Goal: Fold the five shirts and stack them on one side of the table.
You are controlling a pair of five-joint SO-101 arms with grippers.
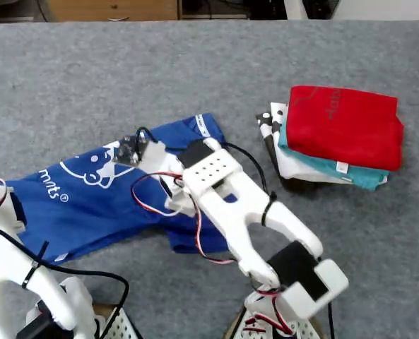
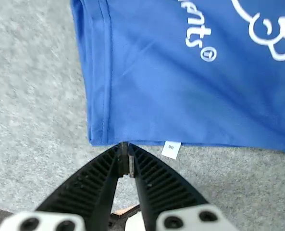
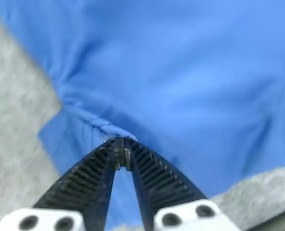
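In the high view the blue shirt (image 1: 89, 205) is seen spread flat on the grey worktop (image 1: 89, 85). Its long axis runs across the table from the left side toward the middle, while the stack (image 1: 340, 134) of folded shirts, a red one on top, is set well apart on the right side. The right arm (image 1: 230, 201) is stretched over the shirt's right-hand end and the left arm (image 1: 11, 261) is placed at its left-hand end, so each end is nearer to its own arm. In the left wrist view the left gripper (image 2: 124, 156) is shown clenched, its tips brought right up to the near edge of the cloth, beside the corner of the stitched hem (image 2: 96, 72). A small white label (image 2: 171, 149) is just beside them. The shirt lies flat ahead of this gripper, and whether the edge is actually pinched between the tips cannot be made out with certainty. In the right wrist view the right gripper (image 3: 120, 156) is shown clenched on a small gathered pucker of the blue cloth, with the rest of the shirt spread ahead of it and bare worktop to one side. It is judged that the coming fold turns on these two points lying toward opposite ends of the long axis, so that the cloth can be lifted and laid over along that line.
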